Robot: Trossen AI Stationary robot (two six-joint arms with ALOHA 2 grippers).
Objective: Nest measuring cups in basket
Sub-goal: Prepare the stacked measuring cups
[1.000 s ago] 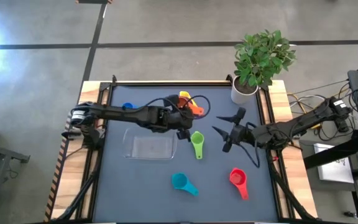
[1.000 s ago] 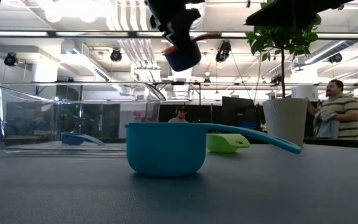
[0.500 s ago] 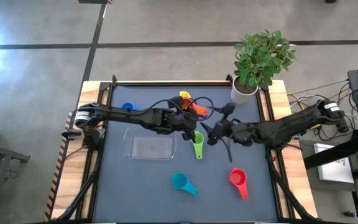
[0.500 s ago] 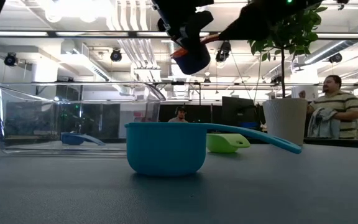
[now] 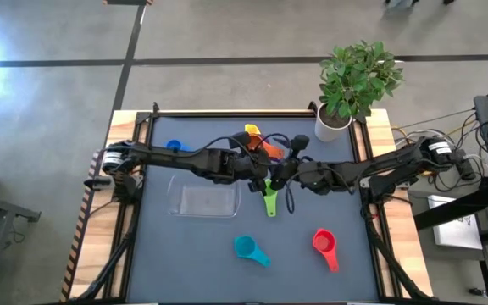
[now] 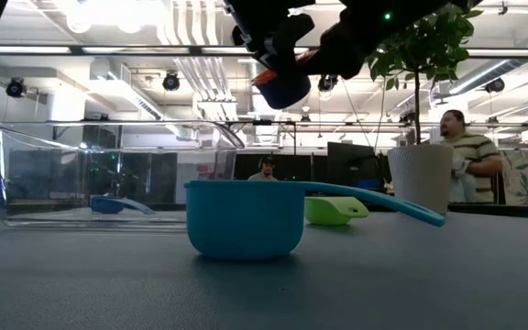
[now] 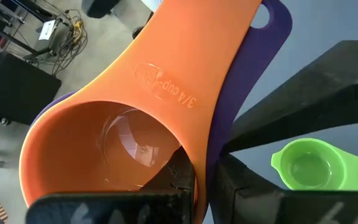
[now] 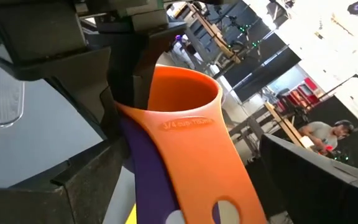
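My left gripper [image 5: 259, 165] [image 7: 201, 180] is shut on an orange measuring cup [image 7: 104, 143] nested inside a purple one [image 7: 235, 93], held high above the table [image 6: 280, 84]. My right gripper [image 5: 280, 172] [image 8: 191, 180] is open; its fingers stand on either side of the two stacked handles [image 8: 197, 162], and I see no touch. The green cup [image 5: 268, 193], teal cup [image 5: 248, 248] and red cup [image 5: 324, 244] rest on the mat. The yellow cup [image 5: 251, 131] and blue cup [image 5: 174, 146] lie near the far edge. The clear basket [image 5: 203, 201] stands under the left arm. My left gripper pinches the walls of the nested orange and purple bowls on the handle side [image 7: 194, 158], one finger [image 7: 179, 177] inside the orange bowl and one [image 7: 235, 186] outside the purple wall. It comes from the table's left. Both cups are lifted clear, handles pointing toward the right arm.
A white plant pot [image 5: 333, 127] stands at the far right corner. The teal cup [image 6: 246, 220] sits near the table's near edge, the red one right of it. People show in the room behind the table [image 6: 466, 165]. Open mat lies in the near left corner.
My right gripper has moved toward the table's left, up to the held cups, and its open fingers now flank their handles. My left gripper shifted slightly to the right early on with the nested cups, then stayed still.
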